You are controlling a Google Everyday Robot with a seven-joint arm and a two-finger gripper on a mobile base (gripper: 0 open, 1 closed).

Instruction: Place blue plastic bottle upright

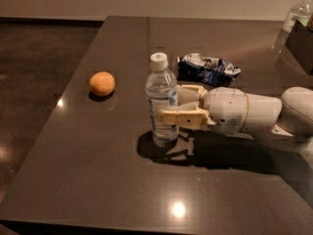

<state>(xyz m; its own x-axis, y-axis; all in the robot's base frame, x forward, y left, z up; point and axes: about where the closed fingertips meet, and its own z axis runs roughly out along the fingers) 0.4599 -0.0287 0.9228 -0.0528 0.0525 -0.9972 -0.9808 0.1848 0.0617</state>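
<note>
blue plastic bottle (161, 89): you see it upright at mid-desk (98, 170), cap up.
tool (171, 104): at the bottle's 3 o'clock, around its lower half; you cannot tell whether it clasps.
orange (102, 83): bottle's 10 o'clock.
snack bag (208, 67): 1 o'clock.

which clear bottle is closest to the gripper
The white-capped clear plastic bottle standing upright at the gripper; the other bottle sits at the far right edge.
</note>
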